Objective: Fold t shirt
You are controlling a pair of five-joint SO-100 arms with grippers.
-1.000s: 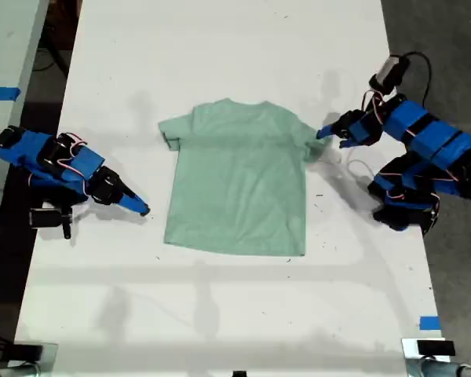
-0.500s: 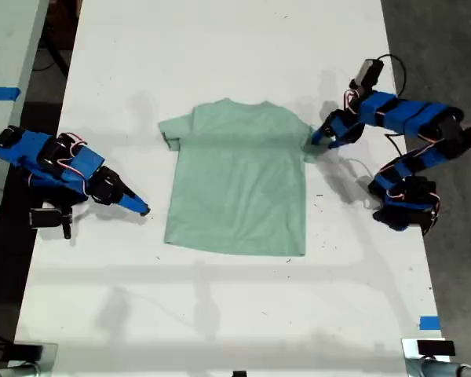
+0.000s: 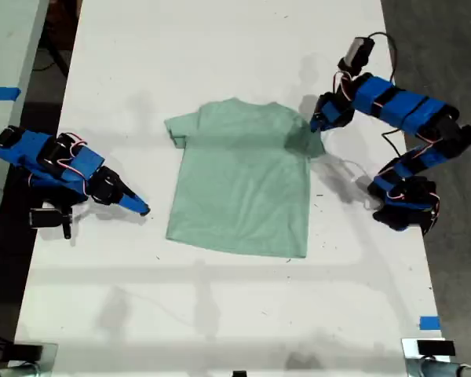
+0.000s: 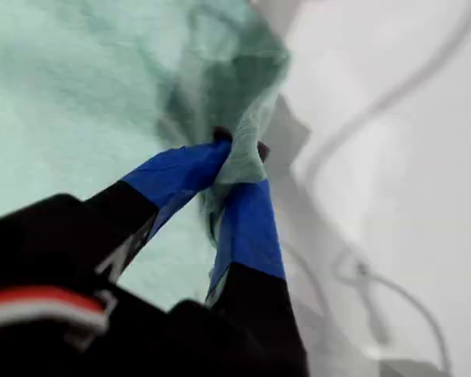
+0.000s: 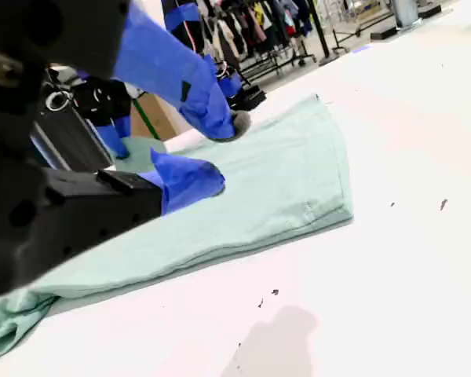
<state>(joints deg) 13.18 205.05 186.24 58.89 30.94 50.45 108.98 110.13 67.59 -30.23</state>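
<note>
T shirt [image 3: 239, 184]: pale mint green, plain, spread flat mid-table; one sleeve bunched and lifted.

No text, label, brand or number can be read in any view. The t shirt [image 3: 239, 184] is plain, with no print. The arms and the table [image 3: 220, 314] bear no legible markings.

1. The t shirt [image 3: 239, 184] is seen as plain pale mint-green, with no print.
2. The worktop [image 3: 220, 314] is seen as white, with small dark specks.
3. Both arms are coloured blue and black; blue tape is shown on the fingertips [image 4: 247, 228].
4. Blue tape [image 3: 429, 323] is stuck at the worktop's edge.
</note>
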